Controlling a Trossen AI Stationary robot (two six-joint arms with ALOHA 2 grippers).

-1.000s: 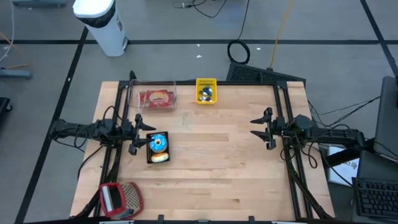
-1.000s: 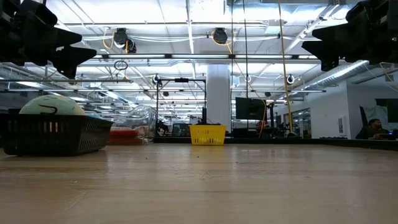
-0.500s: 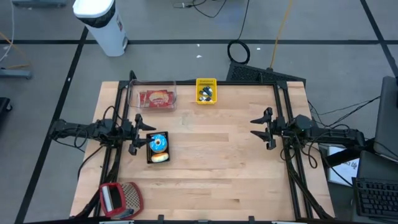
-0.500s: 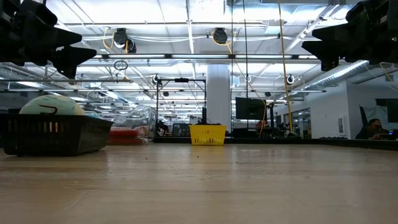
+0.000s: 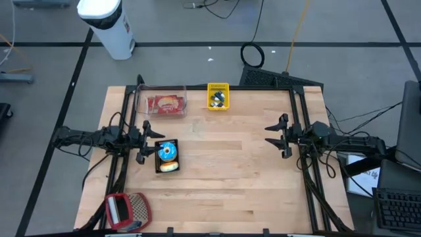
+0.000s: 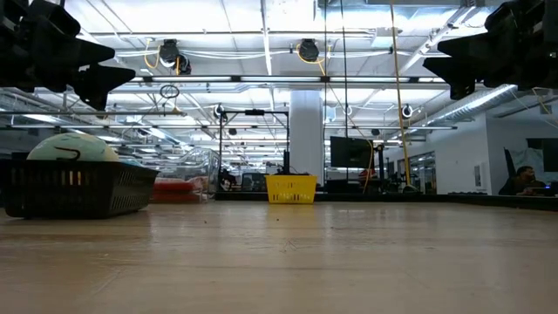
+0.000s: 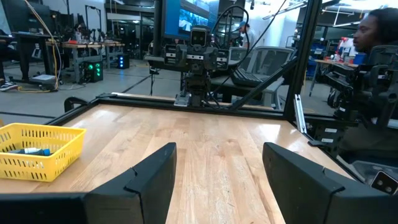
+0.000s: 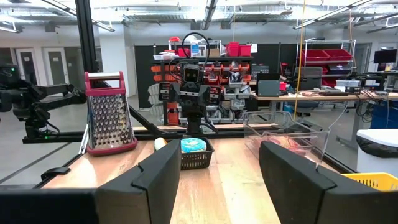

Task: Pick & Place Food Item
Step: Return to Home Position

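Observation:
A small black basket (image 5: pixel 167 156) near the table's left side holds a blue-frosted donut (image 5: pixel 168 151) and a pale roll (image 5: pixel 170 166); it also shows in the low view (image 6: pixel 77 187) and the right wrist view (image 8: pixel 196 155). A clear bin (image 5: pixel 165 103) with a red packet and a yellow basket (image 5: pixel 218 96) stand on the far part. My left gripper (image 5: pixel 147 142) hovers open just left of the black basket, above the table. My right gripper (image 5: pixel 276 136) hovers open near the right side, over bare wood.
A red-handled metal grater (image 5: pixel 127 210) lies at the near left corner and shows upright in the right wrist view (image 8: pixel 109 113). Black frame rails run along both sides. The table's middle (image 5: pixel 223 158) is bare wood. A person sits beyond the table (image 7: pixel 373 43).

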